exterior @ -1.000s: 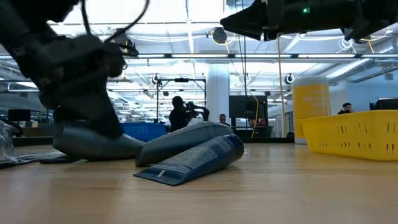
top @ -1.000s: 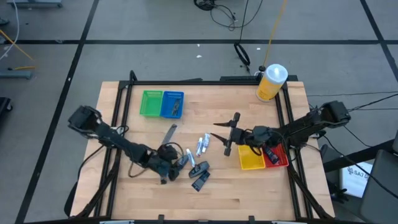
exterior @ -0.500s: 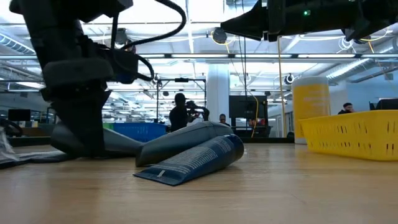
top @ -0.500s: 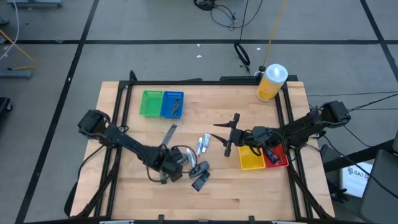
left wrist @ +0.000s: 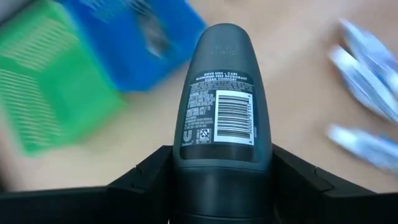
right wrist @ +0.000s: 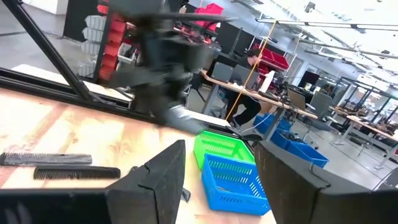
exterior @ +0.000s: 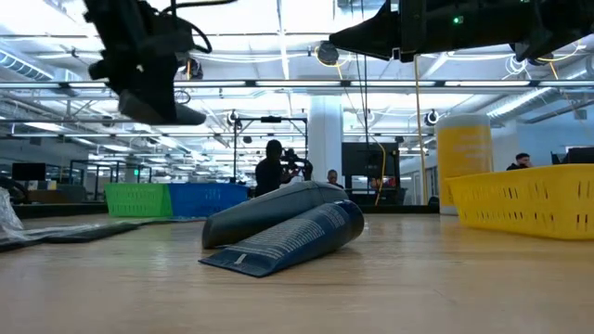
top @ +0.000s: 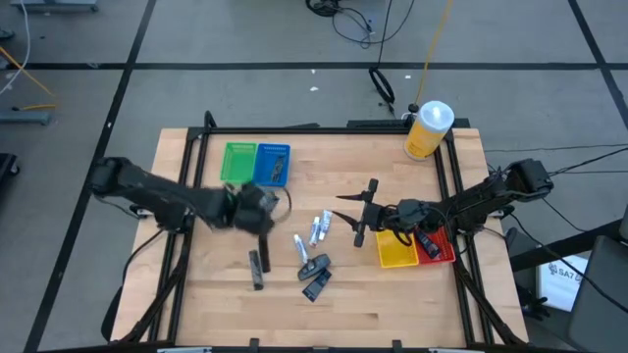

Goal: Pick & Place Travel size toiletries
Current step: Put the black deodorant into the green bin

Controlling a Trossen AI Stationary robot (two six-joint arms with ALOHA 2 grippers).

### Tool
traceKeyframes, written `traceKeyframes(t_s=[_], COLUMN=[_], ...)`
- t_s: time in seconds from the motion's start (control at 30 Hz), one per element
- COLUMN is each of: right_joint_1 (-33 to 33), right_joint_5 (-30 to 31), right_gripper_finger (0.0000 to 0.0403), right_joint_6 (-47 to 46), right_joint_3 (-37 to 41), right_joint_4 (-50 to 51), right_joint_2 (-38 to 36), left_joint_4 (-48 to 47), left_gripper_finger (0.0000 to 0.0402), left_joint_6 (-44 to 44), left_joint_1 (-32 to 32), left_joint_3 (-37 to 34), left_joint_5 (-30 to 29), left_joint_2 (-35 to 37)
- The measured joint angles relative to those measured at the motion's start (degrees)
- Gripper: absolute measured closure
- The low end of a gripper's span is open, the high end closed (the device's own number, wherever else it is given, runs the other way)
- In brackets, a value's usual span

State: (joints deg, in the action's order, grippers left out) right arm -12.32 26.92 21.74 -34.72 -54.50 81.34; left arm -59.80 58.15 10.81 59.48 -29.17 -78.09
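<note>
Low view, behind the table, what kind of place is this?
Probably a big open lab or workshop: long ceiling lights, a white column, and a person at equipment beyond the wooden table. The right wrist view shows desks too.

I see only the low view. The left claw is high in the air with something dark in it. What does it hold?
Observer: The left claw grips a dark grey deodorant bottle; the left wrist view shows its barcode label.
Operator: Where is it over the table?
Observer: In the high view it is near the blue tray, not over it.
Operator: And the right claw?
Observer: The right claw hangs open beside the yellow tray, holding nothing.
</note>
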Motion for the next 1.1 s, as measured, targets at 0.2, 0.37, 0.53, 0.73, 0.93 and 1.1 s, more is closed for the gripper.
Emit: traceKeyframes(t_s=[0.2,0.37,0.53,0.73,0.93,1.1], right_joint_1=[0.00,0.00,0.00,0.00,0.00,0.00], right_joint_5=[0.00,0.00,0.00,0.00,0.00,0.00], right_gripper_finger=[0.0218,0.0218,0.0218,0.0218,0.0218,0.0218], right_joint_6=[0.00,0.01,0.20,0.42,0.44,0.44], right_joint_3=[0.00,0.00,0.00,0.00,0.00,0.00], right_joint_4=[0.00,0.11,0.17,0.22,0.28,0.22], right_joint_2=[0.00,0.00,0.00,0.00,0.00,0.00], left_joint_4=[-0.19,3.51,12.24,24.86,27.37,28.82], left_gripper_finger=[0.0194,0.0193,0.0191,0.0191,0.0190,0.0190], left_joint_6=[-11.69,-20.52,-24.85,-27.04,-26.41,-25.45], left_joint_1=[-18.83,-32.48,-42.34,-48.52,-49.89,-50.23], left_joint_3=[-2.41,-5.07,-9.87,-16.70,-19.93,-21.30], left_joint_5=[-2.33,-1.74,4.61,13.92,14.35,16.07], left_joint_2=[5.15,4.08,4.09,4.05,4.05,4.05])
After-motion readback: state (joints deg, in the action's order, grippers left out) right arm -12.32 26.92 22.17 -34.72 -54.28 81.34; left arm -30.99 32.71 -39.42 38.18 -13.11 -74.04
